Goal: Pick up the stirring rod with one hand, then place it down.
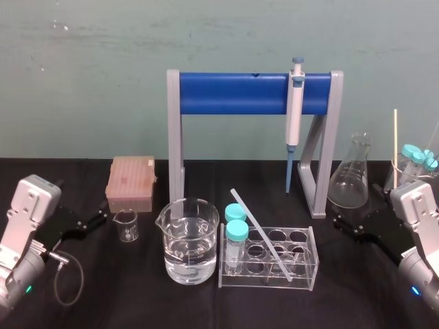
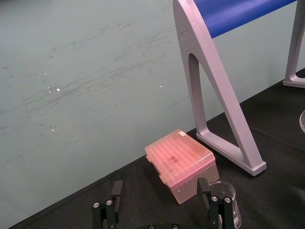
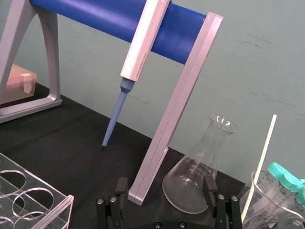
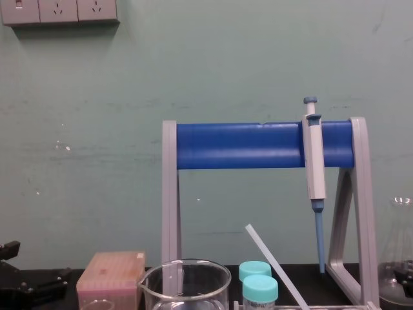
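The stirring rod (image 1: pixel 264 236) is a thin translucent-white rod leaning in the clear test tube rack (image 1: pixel 305 274), its upper end tilted toward the back left; the chest view shows the stirring rod (image 4: pixel 274 266) rising beside two teal-capped tubes. My left gripper (image 1: pixel 92 221) rests at the table's left, open and empty, and the left wrist view shows that gripper (image 2: pixel 160 191) facing a pink tip box (image 2: pixel 180 162). My right gripper (image 1: pixel 350 226) sits at the right, well clear of the rod. In the right wrist view the gripper (image 3: pixel 165 187) is open with nothing between its fingers.
A beaker of water (image 1: pixel 190 240) stands left of the rack, with a small beaker (image 1: pixel 126 225) further left. A grey and blue stand (image 1: pixel 254 92) holds a pipette (image 1: pixel 295 110). A conical flask (image 1: pixel 353 175) and a beaker with capped tubes and a thin stick (image 1: pixel 395 147) stand right.
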Action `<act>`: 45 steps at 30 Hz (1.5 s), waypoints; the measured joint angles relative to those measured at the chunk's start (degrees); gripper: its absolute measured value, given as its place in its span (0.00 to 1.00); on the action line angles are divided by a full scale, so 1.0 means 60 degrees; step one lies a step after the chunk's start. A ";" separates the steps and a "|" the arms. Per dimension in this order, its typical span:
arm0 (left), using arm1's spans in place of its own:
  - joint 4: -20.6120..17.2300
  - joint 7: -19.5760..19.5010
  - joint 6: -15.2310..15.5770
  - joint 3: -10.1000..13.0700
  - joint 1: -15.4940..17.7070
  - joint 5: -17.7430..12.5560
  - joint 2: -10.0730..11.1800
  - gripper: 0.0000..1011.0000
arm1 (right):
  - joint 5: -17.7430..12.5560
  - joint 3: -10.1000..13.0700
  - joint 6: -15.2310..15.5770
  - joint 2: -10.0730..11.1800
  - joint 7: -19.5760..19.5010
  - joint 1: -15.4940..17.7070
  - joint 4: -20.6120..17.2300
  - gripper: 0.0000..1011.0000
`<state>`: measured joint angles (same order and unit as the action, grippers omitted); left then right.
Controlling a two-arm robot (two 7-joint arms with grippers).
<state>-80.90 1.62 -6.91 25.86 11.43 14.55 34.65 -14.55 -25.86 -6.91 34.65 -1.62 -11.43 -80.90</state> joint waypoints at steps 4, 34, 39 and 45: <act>0.0000 0.0000 0.0000 0.0000 0.0000 0.0001 0.0000 0.99 | 0.0000 0.0000 0.0001 0.0000 0.0001 0.0000 0.0000 0.99; 0.0000 0.0000 0.0000 0.0000 0.0000 0.0000 0.0000 0.99 | -0.0001 0.0000 0.0001 0.0000 0.0000 0.0000 0.0000 0.99; 0.0001 0.0000 0.0000 0.0000 0.0000 0.0000 0.0000 0.99 | 0.0000 0.0000 0.0001 0.0000 0.0000 0.0000 -0.0001 0.99; 0.0000 0.0000 0.0000 0.0000 0.0000 0.0000 0.0000 0.99 | -0.0099 0.0149 -0.0049 0.0015 0.0241 0.0015 -0.0072 0.99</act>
<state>-80.90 1.62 -6.91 25.86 11.43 14.55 34.65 -15.14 -24.97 -7.20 34.73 -0.18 -11.34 -81.33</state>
